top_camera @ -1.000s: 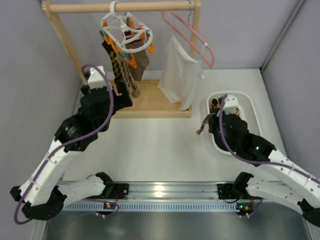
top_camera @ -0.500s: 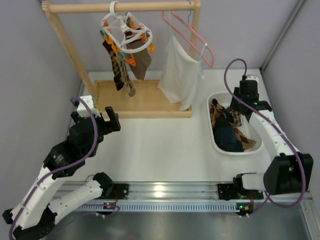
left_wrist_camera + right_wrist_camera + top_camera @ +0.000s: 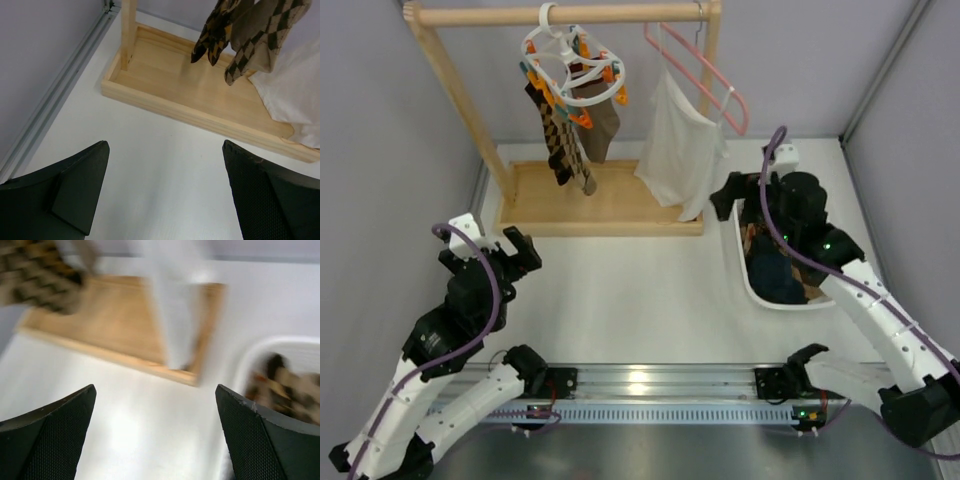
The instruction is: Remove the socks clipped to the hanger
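The white oval hanger (image 3: 570, 58) with orange and teal clips hangs from the wooden rail. Patterned brown and black socks (image 3: 565, 140) and a plain brown one (image 3: 601, 118) dangle from it. In the left wrist view the sock toes (image 3: 252, 47) hang above the wooden base. My left gripper (image 3: 523, 254) (image 3: 165, 150) is open and empty, high over the table, near and left of the rack. My right gripper (image 3: 726, 196) (image 3: 155, 395) is open and empty at the far left corner of the basket. The right wrist view is blurred; socks (image 3: 35, 275) show at its top left.
A white basket (image 3: 752, 283) (image 3: 250, 360) at the right holds several loose socks (image 3: 782, 272). A white cloth (image 3: 678, 150) (image 3: 295, 95) hangs from a pink wire hanger (image 3: 705, 75). The rack's wooden base (image 3: 620, 205) (image 3: 200, 95) lies behind the grippers.
My right gripper has gone from shut to open, and the sock it held now lies in the basket. My left arm has drawn back from the rack toward the near left.
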You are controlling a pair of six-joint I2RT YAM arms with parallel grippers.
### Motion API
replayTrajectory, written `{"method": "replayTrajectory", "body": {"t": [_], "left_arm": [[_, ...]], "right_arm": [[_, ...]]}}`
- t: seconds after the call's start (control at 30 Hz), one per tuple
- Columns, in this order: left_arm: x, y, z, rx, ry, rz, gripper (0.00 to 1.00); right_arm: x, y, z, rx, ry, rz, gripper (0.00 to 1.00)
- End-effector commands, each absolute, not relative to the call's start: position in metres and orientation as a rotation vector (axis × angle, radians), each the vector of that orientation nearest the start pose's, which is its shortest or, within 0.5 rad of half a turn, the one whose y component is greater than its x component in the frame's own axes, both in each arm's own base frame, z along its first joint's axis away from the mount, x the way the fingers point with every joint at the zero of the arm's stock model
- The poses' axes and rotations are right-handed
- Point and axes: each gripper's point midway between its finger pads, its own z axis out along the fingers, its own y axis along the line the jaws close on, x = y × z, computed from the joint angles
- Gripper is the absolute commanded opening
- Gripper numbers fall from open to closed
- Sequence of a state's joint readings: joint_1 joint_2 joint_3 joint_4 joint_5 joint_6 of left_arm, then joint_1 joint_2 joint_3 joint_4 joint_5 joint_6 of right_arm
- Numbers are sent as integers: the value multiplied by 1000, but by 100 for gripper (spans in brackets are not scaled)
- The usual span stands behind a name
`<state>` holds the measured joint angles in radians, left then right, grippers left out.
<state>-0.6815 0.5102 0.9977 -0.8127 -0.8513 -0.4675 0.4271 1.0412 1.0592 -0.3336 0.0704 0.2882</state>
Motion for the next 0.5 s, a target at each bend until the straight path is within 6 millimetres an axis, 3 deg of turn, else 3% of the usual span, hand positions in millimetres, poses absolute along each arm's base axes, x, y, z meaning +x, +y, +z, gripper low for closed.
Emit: {"method": "replayTrajectory", "body": {"t": [0.0,0.03,0.1,0.13,0.2,0.23,0.47], "left_arm": [[206,1,313,-447,1701,-19,98],[209,-4,315,-440,1698,-54,98],[212,-1,312,-448,1701,-44,98],[213,4,311,-472,1700,-25,98],[217,9,309,-494,1706,-11,98],[217,10,308,-500,1706,-6,98],[217,16,306,-524,1705,6,98]], "right_arm": [[299,243,327,-301,1692,800,98],[289,273,327,-360,1678,843,98],[289,295,331,-362,1652,810,98],[280,328,336,-427,1616,832,98],[287,347,341,-385,1597,772,98],[285,374,343,-412,1580,774,98],[325,453,338,-379,1593,695,92]]}}
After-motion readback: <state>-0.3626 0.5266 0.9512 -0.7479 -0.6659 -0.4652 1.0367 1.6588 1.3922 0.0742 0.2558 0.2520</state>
